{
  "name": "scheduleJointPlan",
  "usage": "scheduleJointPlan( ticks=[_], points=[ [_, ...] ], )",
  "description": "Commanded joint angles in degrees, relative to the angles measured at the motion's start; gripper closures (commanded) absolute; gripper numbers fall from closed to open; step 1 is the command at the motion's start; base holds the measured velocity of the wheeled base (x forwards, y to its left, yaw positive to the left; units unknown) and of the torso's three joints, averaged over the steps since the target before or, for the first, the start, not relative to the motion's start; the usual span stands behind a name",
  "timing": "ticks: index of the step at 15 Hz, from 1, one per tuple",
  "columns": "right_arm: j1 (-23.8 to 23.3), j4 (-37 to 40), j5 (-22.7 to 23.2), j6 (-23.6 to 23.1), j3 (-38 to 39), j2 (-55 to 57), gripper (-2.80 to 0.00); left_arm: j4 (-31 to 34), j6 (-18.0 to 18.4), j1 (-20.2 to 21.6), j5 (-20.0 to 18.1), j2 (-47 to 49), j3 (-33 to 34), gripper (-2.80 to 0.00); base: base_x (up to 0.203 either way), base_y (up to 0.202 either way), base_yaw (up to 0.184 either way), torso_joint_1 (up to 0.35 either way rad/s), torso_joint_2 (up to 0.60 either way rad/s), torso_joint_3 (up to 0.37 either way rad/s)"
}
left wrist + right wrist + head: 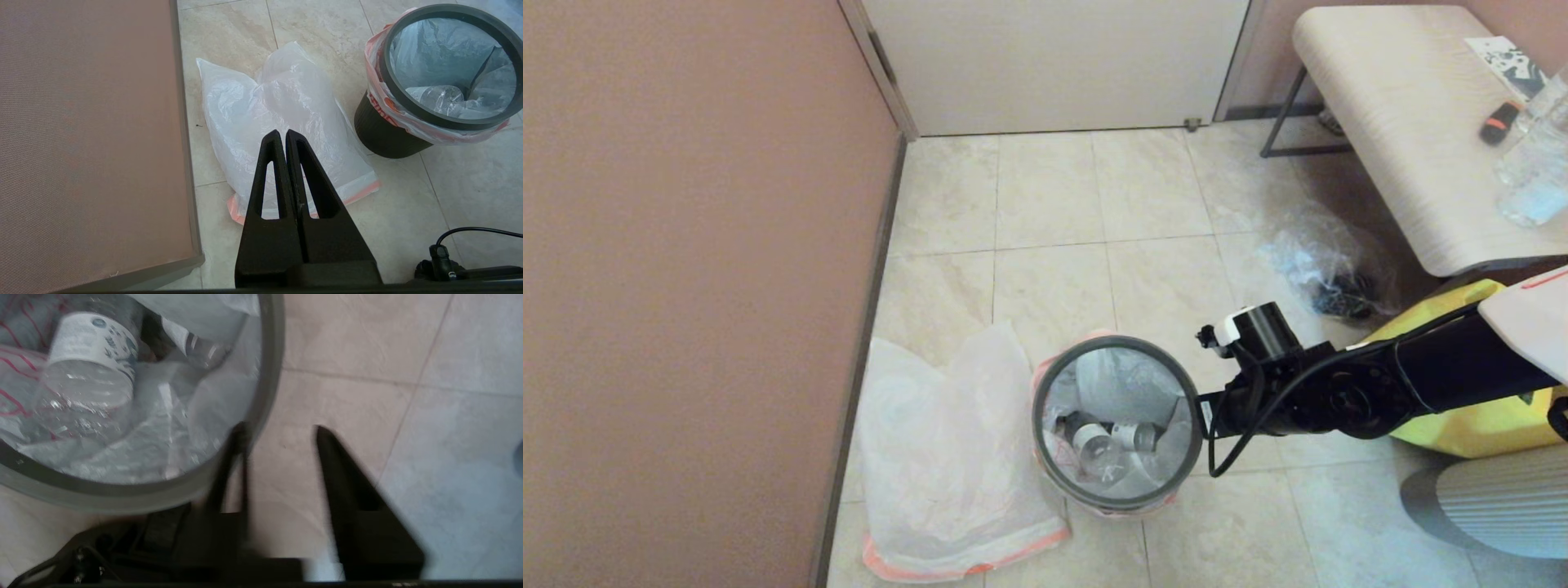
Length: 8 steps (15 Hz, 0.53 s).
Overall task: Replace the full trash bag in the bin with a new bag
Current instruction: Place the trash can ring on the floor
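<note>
The bin (1117, 425) is seen on the floor (1143, 212), near the wall (686, 245), just beside a flat new bag (947, 457) that is spread on the tiles. The full bag (1127, 392) is still held inside the bin, and its pink edge is folded out under the grey hoop (1045, 384). Clear bottles (1098, 449) can be seen lying in it. The right hand (282, 433) is held at the side of the bin away from the new bag, with its fingers apart; one finger (239, 457) is placed right at the hoop and the other is out over the floor. The left hand (284, 136) is parked above the new bag, with its fingers pressed together and nothing between them. The hoop is probably stiff and light, so it could be pinched at its edge and lifted straight off. The full bag is thin and soft, and it may slip or tear if pulled hard. It should not be heavy, since only empty bottles are seen in it. The best place to take hold is judged to be the folded pink edge, once the hoop is off. The bin itself may tip or slide, because it is small and light. A bench (1388, 122) and a yellow bag (1478, 425) are seen off to the right.
</note>
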Motion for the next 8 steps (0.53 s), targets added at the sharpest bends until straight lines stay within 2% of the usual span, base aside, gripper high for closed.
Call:
scheduleJointPlan(
  ticks=[1, 7, 8],
  points=[
    [0.43, -0.68, 0.00, -0.03, -0.87, 1.61, -2.80, -0.01, 0.04, 0.00, -0.02, 0.06, 0.00, 0.00, 0.000, 0.000, 0.000, 0.000, 0.00, 0.000],
    [-0.03, -0.87, -0.25, 0.14, -6.61, 8.23, -2.80, -0.01, 0.04, 0.00, -0.02, -0.02, 0.00, 0.00, 0.000, 0.000, 0.000, 0.000, 0.00, 0.000],
    [-0.12, -0.82, -0.25, 0.14, -7.65, 8.60, 0.00, -0.01, 0.04, 0.00, -0.02, -0.01, 0.00, 0.00, 0.000, 0.000, 0.000, 0.000, 0.00, 0.000]
  ],
)
